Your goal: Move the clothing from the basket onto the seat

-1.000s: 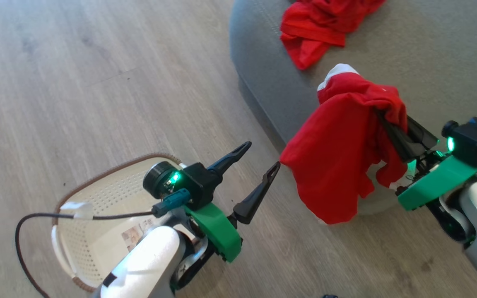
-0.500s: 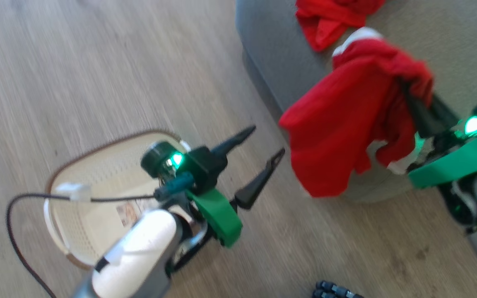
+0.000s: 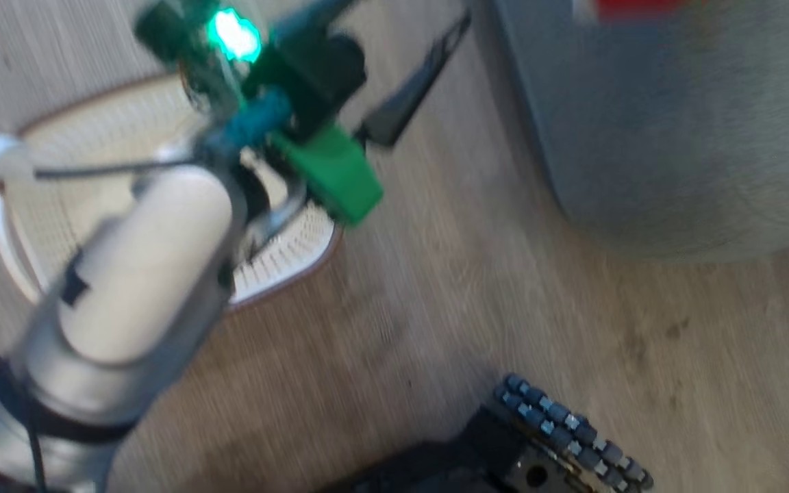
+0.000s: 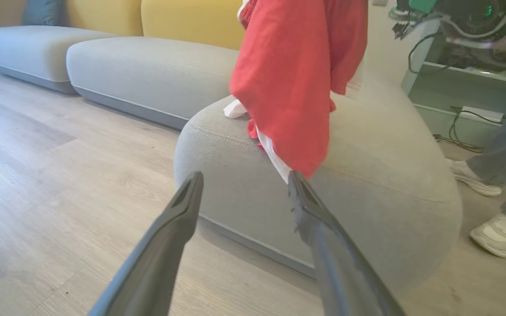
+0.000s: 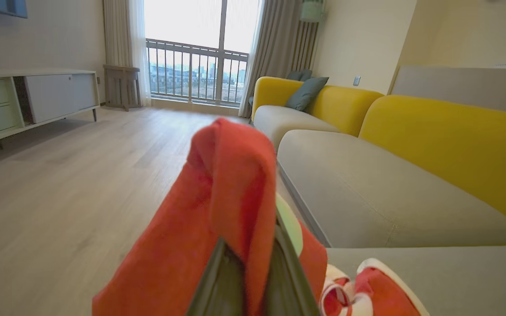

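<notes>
dangling clothing [image 5: 218, 197] over seat [image 4: 389, 145], right claw [image 5: 251, 237] clamped, left claw [image 4: 245, 175] spread

No text, label, brand, number or sign can be read in any view. The head view is motion-blurred, and the basket [image 3: 295, 250] is too smeared for any marking on it to be made out. In both wrist views the folds of the red clothing [image 4: 288, 79] show plain red cloth with white edging and no legible print.
</notes>
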{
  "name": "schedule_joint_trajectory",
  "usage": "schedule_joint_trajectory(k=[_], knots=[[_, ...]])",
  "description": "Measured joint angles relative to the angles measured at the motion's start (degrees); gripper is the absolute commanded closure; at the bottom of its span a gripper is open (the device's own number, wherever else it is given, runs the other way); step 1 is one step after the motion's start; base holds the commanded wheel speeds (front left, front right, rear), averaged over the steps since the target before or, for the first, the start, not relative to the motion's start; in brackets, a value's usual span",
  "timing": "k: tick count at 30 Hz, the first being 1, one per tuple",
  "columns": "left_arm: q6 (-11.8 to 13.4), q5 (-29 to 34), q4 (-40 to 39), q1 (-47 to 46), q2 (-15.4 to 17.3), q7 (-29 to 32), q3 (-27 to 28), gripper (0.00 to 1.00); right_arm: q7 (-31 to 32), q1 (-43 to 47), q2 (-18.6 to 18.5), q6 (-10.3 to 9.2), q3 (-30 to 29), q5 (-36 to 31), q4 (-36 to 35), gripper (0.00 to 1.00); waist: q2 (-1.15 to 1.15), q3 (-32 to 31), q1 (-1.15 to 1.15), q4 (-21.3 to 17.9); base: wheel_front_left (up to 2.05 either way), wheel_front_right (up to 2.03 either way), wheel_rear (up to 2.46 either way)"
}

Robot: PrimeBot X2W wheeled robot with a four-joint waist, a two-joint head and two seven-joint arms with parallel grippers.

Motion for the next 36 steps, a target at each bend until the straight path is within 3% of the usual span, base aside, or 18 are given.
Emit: schedule_joint_trajectory(k=[6, 11, 14, 18, 21, 22, 30, 36], knots=[[-0.4, 0.3, 0.1, -8.7, -0.1, 1.1, -0.1, 0.00, 1.3, -13.7, -5.9, 0.00, -6.5, -0.1, 9.9, 1.00, 0.00, 8.0, -0.01, 1.3, 0.00, 0.00, 0.00], [-0.5, 0.2, 0.0, -9.6, -0.3, 1.7, -0.9, 0.00, 3.1, -18.3, -12.0, 0.00, -13.5, -2.3, 19.2, 1.00, 0.00, 12.1, -0.02, 2.0, 0.00, 0.00, 0.00], [-0.5, 0.1, -0.4, -9.6, -0.1, 2.5, -0.9, 0.00, 3.2, -18.5, -11.3, 0.00, -15.8, -2.9, 25.1, 1.00, 0.00, 13.9, -0.03, 1.9, 0.00, 0.00, 0.00], [-0.5, -0.4, -0.4, -9.0, 0.6, 3.0, -1.3, 0.00, 2.3, -16.7, -5.3, 0.00, -15.8, -4.1, 31.4, 1.00, 0.00, 15.4, -0.02, 1.2, 0.00, 0.00, 0.00], [-0.2, -0.4, -0.4, -7.2, 1.5, 3.1, -1.6, 0.00, 1.2, -15.9, -2.0, 0.00, -15.8, -4.0, 34.3, 0.51, 0.00, 15.7, -0.02, 0.8, 0.00, 0.00, 0.00], [0.1, -0.4, -0.4, -6.6, 1.8, 3.1, -1.7, 0.00, 1.0, -16.0, -1.9, 0.00, -15.9, -4.0, 34.7, 0.00, 0.00, 15.8, -0.03, 0.8, 0.00, 0.00, 0.00], [1.0, -1.1, -0.3, -5.3, 2.1, 2.0, -1.8, 0.00, 0.0, -16.4, -2.0, 0.00, -15.9, -4.8, 35.1, 0.00, 0.00, 13.1, -0.03, 0.6, 0.00, 0.00, 0.00], [2.1, -3.4, 4.3, 0.4, 2.1, -2.5, -1.1, 0.00, -0.2, -8.1, -2.0, 0.00, -12.5, -6.6, 27.5, 0.00, 0.01, 7.2, -0.04, 0.0, 0.00, 0.00, 0.00]])
